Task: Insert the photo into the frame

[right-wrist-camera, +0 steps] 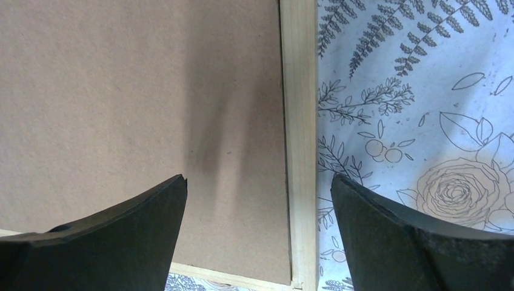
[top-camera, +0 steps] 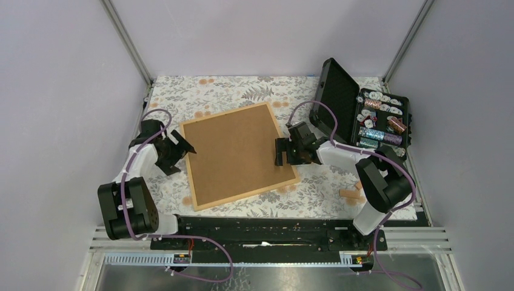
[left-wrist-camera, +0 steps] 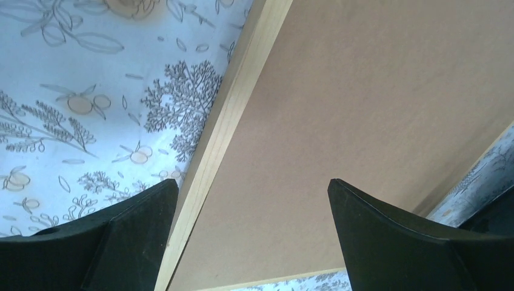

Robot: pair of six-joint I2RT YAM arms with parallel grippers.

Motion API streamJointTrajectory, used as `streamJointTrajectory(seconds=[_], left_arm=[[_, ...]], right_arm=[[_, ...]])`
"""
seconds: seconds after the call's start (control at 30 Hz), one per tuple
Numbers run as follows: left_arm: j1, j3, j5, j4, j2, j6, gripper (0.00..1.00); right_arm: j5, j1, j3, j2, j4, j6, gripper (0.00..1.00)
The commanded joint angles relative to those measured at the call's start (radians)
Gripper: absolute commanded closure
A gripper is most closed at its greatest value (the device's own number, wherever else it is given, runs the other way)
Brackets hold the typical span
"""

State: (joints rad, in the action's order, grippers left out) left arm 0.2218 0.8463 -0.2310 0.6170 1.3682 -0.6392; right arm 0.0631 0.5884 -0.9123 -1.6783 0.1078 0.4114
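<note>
Inspector: Both pairs of jaws stand spread wide and grasp nothing. Your left gripper (top-camera: pixel 183 144) (left-wrist-camera: pixel 252 185) straddles the left rail of the frame (top-camera: pixel 248 194) (left-wrist-camera: pixel 224 121) (right-wrist-camera: pixel 299 121), one finger over the cloth and the other over the board. Your right gripper (top-camera: pixel 279 151) (right-wrist-camera: pixel 258 179) straddles the right rail in the same way.

Operator: Are the fingertips touching the wood?

Inspector: I cannot tell from any view.

Operator: Where does the frame lie?

Inspector: It lies flat in the middle of the floral cloth (top-camera: pixel 242 91) (left-wrist-camera: pixel 91 109) (right-wrist-camera: pixel 412 121), skewed to the cloth's edges, between your two grippers. A plain brown backing board (top-camera: pixel 236 151) (left-wrist-camera: pixel 363 121) (right-wrist-camera: pixel 121 91) faces up and fills the space inside the pale moulding.

Operator: And the photo?

Inspector: The photo shows in none of your views, so I cannot tell where it is.

Operator: What else is out there?

Inspector: A black hard case (top-camera: pixel 339 103) stands open at the far right, just beyond your right arm. Its lid is raised and its tray is packed with small round and cylindrical items too small to name. Some small wooden blocks (top-camera: pixel 350 194) lie on the cloth at the near right, beside your right arm and well apart from the frame.
</note>
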Motion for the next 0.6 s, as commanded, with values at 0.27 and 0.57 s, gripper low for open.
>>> streamJointTrajectory(seconds=[0.27, 0.57], left_arm=[[-0.068, -0.07, 0.058, 0.117, -0.211, -0.058, 0.09], [-0.188, -0.128, 0.08, 0.161, -0.288, -0.166, 0.01]], right_arm=[[0.084, 0.004, 0.011, 0.146, 0.057, -0.022, 0.2], [0.229, 0.004, 0.03, 0.184, 0.041, -0.051, 0.2]])
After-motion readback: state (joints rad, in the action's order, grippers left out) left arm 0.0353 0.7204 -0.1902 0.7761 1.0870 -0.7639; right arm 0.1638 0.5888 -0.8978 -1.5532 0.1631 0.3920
